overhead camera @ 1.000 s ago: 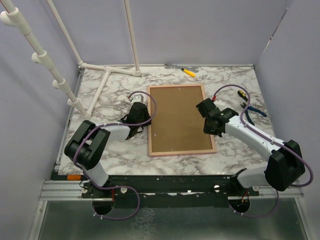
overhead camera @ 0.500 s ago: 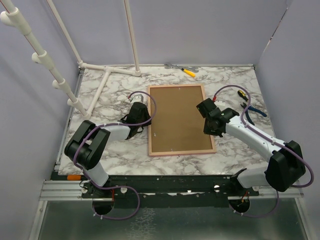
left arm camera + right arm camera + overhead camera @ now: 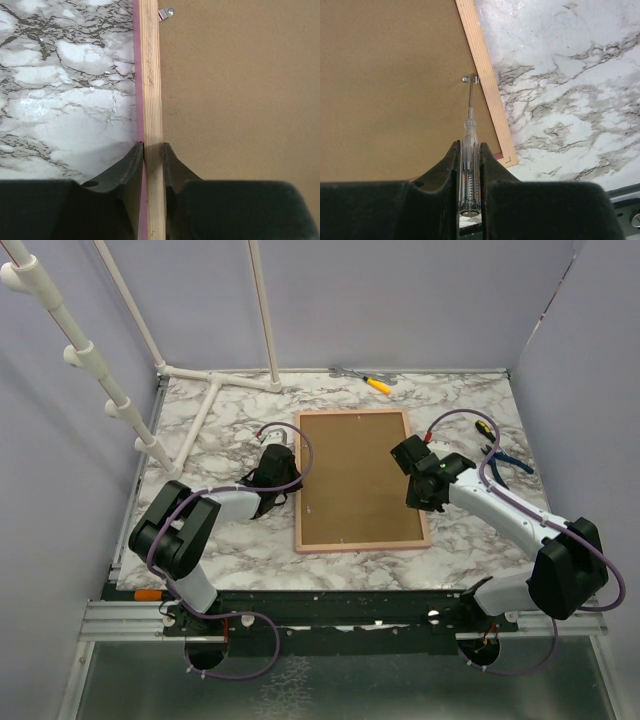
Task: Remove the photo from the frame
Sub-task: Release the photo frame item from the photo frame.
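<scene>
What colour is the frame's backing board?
Plain brown; the backing board shows best in the left wrist view.

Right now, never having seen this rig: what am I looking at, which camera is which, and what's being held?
Two small robot arms are bolted at the near edge of a marble table. The wide picture comes from a fixed camera above and behind them. The two close-ups come from a camera on each wrist, looking along its own fingers.

In the middle lies the frame, brown back up, so the photo is hidden. The left gripper is closed on the frame's left rail. The right gripper is closed on a clear-handled screwdriver, its tip at a small metal clip on the frame's right edge.

Also on the table are a white pipe rack, a yellow-handled screwdriver and blue-handled pliers.
</scene>
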### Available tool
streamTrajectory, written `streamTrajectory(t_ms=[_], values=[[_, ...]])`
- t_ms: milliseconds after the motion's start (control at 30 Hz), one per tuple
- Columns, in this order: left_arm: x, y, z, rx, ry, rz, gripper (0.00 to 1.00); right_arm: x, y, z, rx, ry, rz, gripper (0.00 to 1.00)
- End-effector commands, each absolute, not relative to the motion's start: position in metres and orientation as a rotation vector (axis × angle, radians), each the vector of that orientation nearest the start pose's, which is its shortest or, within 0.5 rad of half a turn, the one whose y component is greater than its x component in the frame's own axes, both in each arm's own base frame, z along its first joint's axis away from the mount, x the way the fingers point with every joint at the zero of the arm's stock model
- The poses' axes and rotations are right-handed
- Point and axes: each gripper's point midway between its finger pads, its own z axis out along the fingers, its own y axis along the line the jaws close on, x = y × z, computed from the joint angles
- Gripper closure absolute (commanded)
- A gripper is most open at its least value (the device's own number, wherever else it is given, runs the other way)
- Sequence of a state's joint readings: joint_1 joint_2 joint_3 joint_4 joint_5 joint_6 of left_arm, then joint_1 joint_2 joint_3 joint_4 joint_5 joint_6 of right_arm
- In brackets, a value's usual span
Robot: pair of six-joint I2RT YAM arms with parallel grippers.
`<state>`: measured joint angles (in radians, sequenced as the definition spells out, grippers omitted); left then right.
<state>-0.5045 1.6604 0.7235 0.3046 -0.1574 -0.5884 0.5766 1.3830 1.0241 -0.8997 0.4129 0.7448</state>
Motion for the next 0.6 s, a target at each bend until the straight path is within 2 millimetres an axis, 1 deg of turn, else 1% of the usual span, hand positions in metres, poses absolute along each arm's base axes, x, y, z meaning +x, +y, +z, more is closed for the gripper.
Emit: streamTrajectory(t_ms=[0,33,100,567], values=[[0.3702,-0.1887,0.0381,-0.205,2.223,-0.392,0.88,0.2235,0.0960,0.0934,0.289,2.728,-0.277,0.99],[0.3701,-0.1898,0.0369,-0.200,2.228,-0.396,0.94,0.2236,0.0962,0.0939,0.289,2.729,-0.276,1.00],[0.3705,-0.1918,0.0353,-0.196,2.234,-0.404,1.00,0.2238,0.0964,0.0945,0.290,2.728,-0.275,0.99],[0.3709,-0.1860,0.0355,-0.216,2.231,-0.370,1.00,0.2197,0.0971,0.0925,0.265,2.756,-0.275,1.00]])
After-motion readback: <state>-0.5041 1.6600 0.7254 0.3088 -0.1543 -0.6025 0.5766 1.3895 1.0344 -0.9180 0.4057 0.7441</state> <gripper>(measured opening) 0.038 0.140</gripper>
